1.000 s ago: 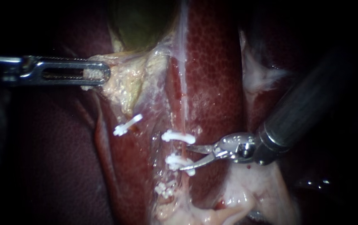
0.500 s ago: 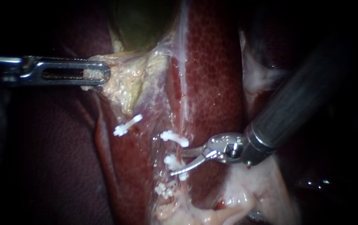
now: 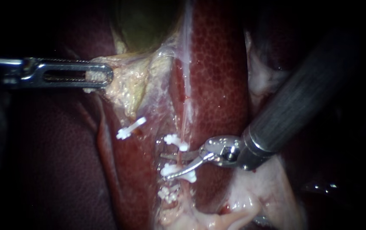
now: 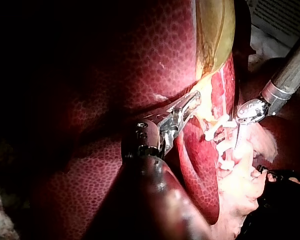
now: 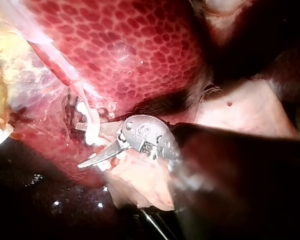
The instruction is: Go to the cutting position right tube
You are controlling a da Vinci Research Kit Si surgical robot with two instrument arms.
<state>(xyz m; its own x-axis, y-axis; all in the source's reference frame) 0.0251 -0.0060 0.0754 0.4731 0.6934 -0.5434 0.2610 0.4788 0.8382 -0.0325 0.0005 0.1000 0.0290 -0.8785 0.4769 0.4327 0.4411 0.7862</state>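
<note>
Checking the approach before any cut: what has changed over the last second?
My right instrument slid further left, and its open jaws now straddle the right tube between the upper clip and the lower clip. Nothing was taken hold of or let go. My left instrument stays shut on the gallbladder tissue, unmoved.

Light pools centrally, darkness all around; a pale panel [image 4: 285, 14] lies beyond.
</note>
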